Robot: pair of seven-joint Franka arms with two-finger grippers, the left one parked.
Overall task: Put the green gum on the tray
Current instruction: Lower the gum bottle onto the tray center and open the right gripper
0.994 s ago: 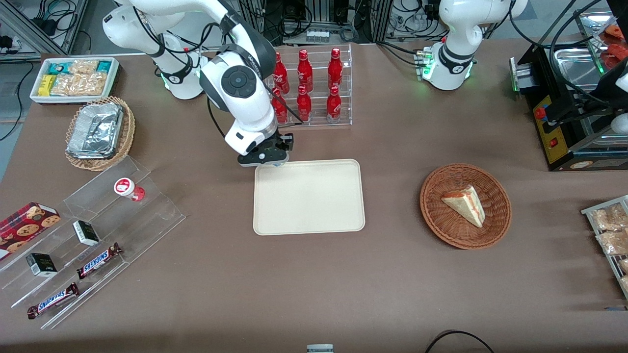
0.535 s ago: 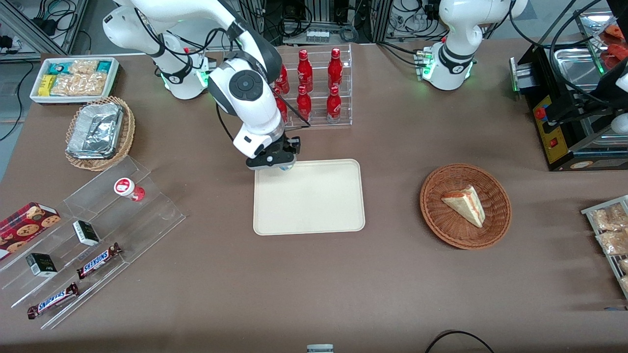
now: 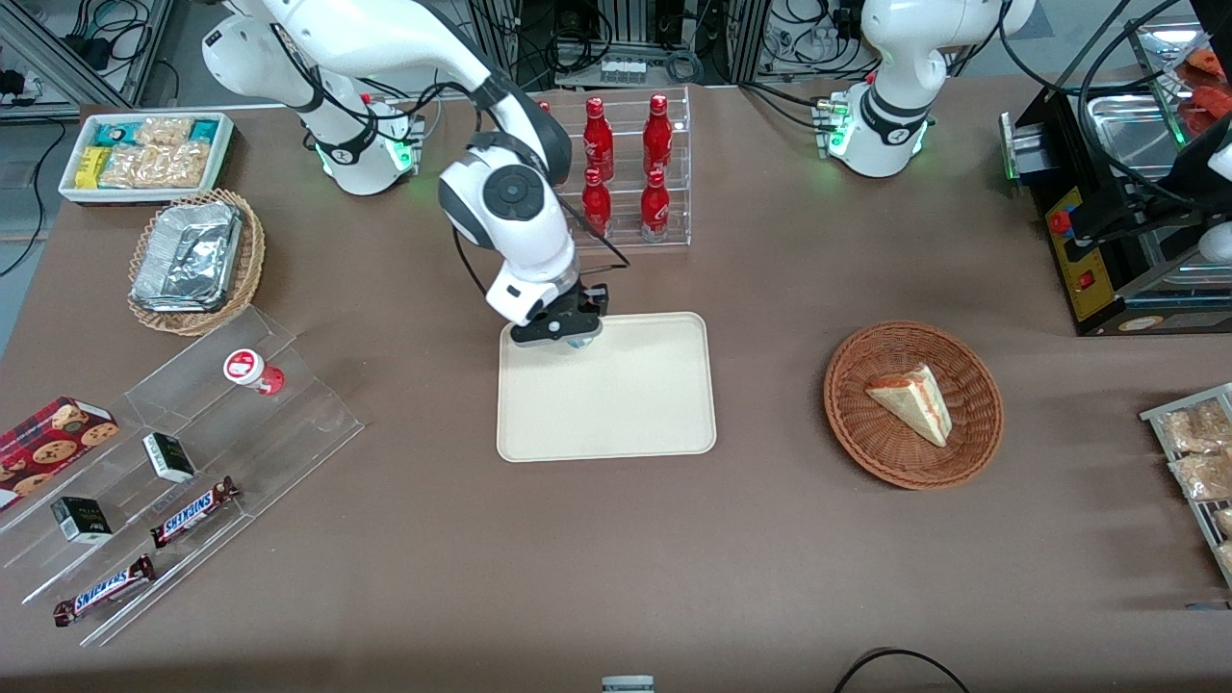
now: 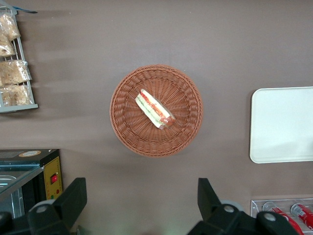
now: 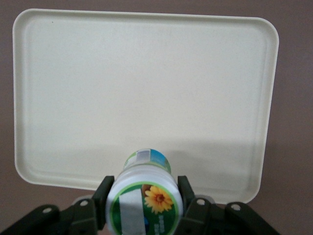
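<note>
From my remote station, I take the tray (image 3: 606, 395) as my landmark: the cream rectangle lies flat on the brown table (image 3: 616, 558), bare across its surface. Over the tray's edge farthest from the front camera, near the corner toward the working arm's end, I see the gripper (image 3: 568, 335) hanging above the rim. Through the wrist camera, its fingers (image 5: 102, 196) are closed against the two sides of the green gum (image 5: 144, 198), the canister clamped between them with its white, flower-printed lid facing the lens and its green-teal body pointing down at the tray (image 5: 146, 88). The gum is held above the tray; whether it touches the surface I cannot tell. Farther from the front camera than the tray stands a clear rack of red bottles (image 3: 640, 183).
</note>
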